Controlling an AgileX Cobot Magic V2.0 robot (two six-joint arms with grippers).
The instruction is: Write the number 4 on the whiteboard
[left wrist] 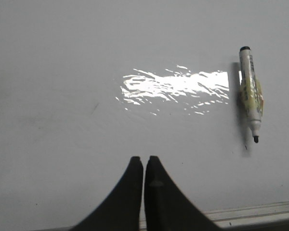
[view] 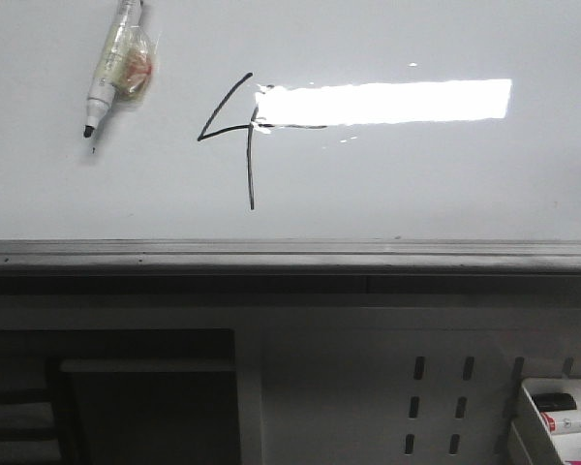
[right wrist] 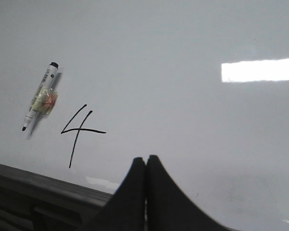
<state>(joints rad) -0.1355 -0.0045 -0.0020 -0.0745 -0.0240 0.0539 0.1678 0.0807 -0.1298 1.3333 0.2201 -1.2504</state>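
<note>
The whiteboard [view: 416, 184] fills the upper front view, glossy white with a bright light reflection. A thin black number 4 [view: 234, 136] is drawn on it left of centre; it also shows in the right wrist view [right wrist: 78, 132]. A white marker [view: 111, 63] with a taped band sticks to the board at upper left, tip down, uncapped; it shows in the left wrist view [left wrist: 251, 93] and the right wrist view [right wrist: 39, 95]. My left gripper [left wrist: 144, 160] is shut and empty, off the board. My right gripper [right wrist: 146, 158] is shut and empty, right of the 4. Neither gripper shows in the front view.
The grey metal ledge [view: 290, 255] runs along the board's bottom edge. Below it stands a grey perforated panel [view: 436, 407]. A white tray [view: 562, 417] with markers sits at the lower right. A dark opening [view: 107, 397] lies at lower left.
</note>
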